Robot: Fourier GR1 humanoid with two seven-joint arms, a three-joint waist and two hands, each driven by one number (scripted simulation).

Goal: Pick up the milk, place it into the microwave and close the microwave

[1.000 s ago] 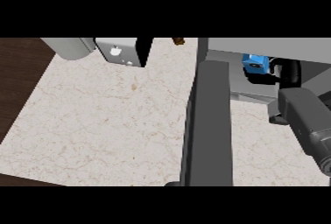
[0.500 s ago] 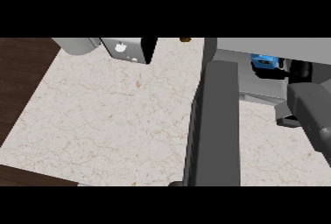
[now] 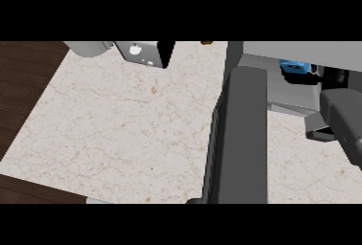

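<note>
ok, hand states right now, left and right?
Left hand: not in view.
Right hand: inside the grey microwave, at the blue milk carton; grip cannot be told.

No legible text/labels/nos. anywhere in view

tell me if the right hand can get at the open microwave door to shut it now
Probably yes. The right forearm reaches into the microwave beside the milk, and the open door stands just to its left with bare counter around it. The hand itself is hidden.
</note>
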